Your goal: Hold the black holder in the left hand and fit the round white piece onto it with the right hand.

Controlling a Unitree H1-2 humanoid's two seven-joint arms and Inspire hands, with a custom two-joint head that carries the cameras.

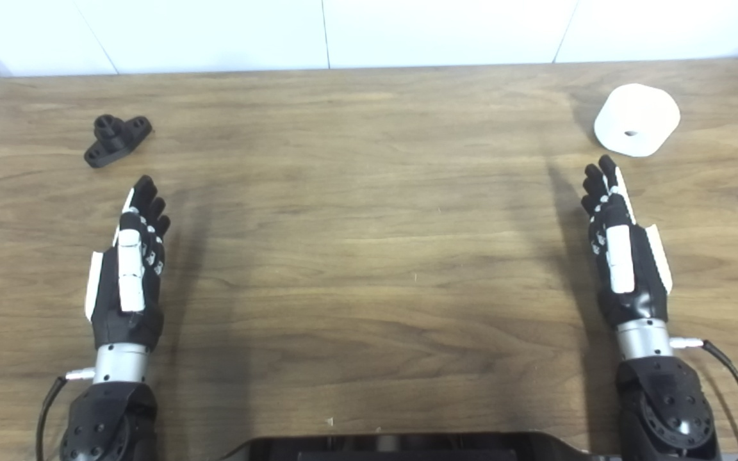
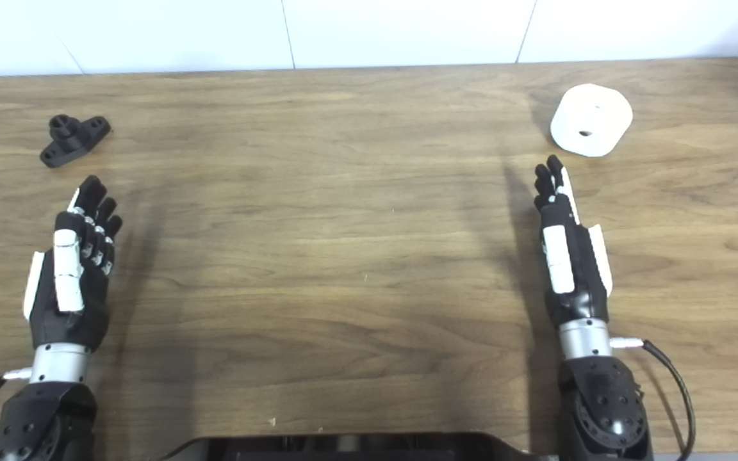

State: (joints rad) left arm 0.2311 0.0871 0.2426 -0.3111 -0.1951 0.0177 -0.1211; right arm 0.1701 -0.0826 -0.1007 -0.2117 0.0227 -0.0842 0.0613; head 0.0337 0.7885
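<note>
The black holder (image 1: 117,139), a small flanged base with an upright stub, lies on the wooden table (image 1: 369,256) at the far left. My left hand (image 1: 131,266) rests just short of it, fingers stretched out, open and holding nothing. The round white piece (image 1: 637,120), a short cylinder with a small hole in its face, lies at the far right. My right hand (image 1: 622,250) sits just below it, fingers straight and pointing toward it, open and apart from it.
A white wall (image 1: 369,29) runs along the table's far edge. A dark part of the robot's body (image 1: 401,447) shows at the bottom middle. Bare wood spreads between the two hands.
</note>
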